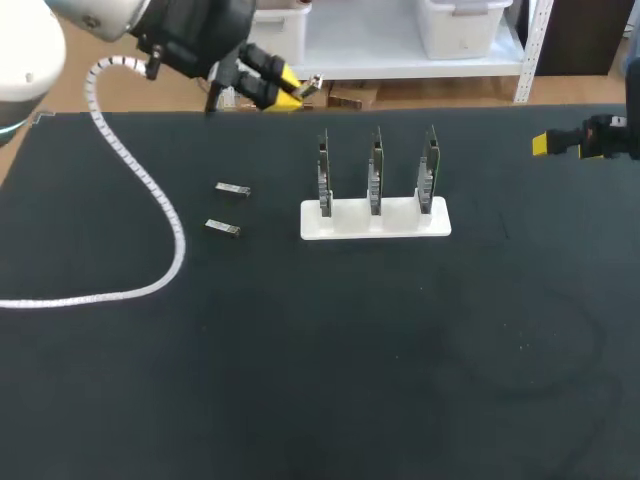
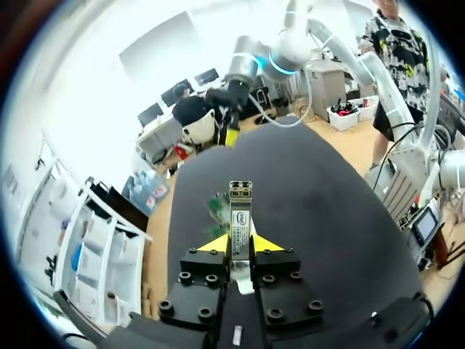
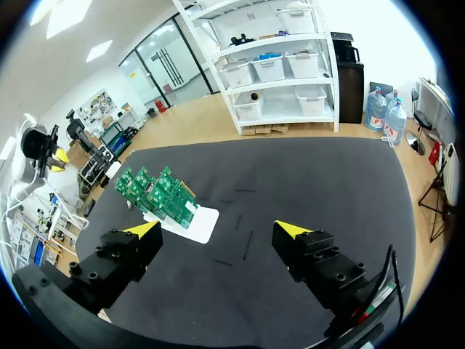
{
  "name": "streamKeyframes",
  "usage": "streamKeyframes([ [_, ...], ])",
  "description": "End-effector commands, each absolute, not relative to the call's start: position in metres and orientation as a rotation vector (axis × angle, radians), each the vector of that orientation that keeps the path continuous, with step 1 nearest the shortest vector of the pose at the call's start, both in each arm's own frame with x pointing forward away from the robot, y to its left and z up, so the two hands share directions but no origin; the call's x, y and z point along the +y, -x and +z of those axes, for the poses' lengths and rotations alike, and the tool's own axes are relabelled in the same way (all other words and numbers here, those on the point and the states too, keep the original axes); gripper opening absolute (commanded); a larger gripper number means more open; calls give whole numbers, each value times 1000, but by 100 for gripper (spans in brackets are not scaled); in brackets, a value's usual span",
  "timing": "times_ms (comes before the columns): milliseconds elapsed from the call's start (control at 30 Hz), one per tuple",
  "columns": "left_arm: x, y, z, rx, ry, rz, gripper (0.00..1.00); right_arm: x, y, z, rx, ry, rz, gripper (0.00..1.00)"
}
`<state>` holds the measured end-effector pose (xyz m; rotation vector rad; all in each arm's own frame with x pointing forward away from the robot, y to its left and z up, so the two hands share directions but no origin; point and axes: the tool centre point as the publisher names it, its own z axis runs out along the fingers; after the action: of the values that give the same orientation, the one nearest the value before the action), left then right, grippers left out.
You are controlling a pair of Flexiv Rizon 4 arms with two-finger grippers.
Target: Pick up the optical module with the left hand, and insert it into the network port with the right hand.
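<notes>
Clamped between the yellow tips of the left end effector [image 2: 240, 246]: one optical module [image 2: 240, 214], held high over the far left edge of the counter [image 1: 320, 380].
Spread wide, gripping nothing: the right end effector [image 3: 218, 228], at the right edge. Mid-counter, three upright circuit boards [image 1: 375, 170] in a white stand [image 1: 375, 220], two spare modules [image 1: 232, 189] lying left of it.

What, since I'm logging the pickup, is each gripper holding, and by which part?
Left gripper: the optical module, by its near end. Right gripper: open, empty.

three optical modules [image 1: 232, 189], three boards [image 1: 375, 170], one stand [image 1: 345, 222]
</notes>
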<state>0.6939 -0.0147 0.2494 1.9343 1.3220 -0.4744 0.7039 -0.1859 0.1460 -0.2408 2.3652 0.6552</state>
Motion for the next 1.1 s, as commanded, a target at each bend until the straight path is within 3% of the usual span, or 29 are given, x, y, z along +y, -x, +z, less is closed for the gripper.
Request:
streamKeyframes([
  [33,-31,-698,256,1284,-1906,-543,0,-185,-701,149,2371,233,640,100],
  [1100,-38,-692,203,1422,-1496,-806,0,-185,-701,149,2371,233,640,100],
])
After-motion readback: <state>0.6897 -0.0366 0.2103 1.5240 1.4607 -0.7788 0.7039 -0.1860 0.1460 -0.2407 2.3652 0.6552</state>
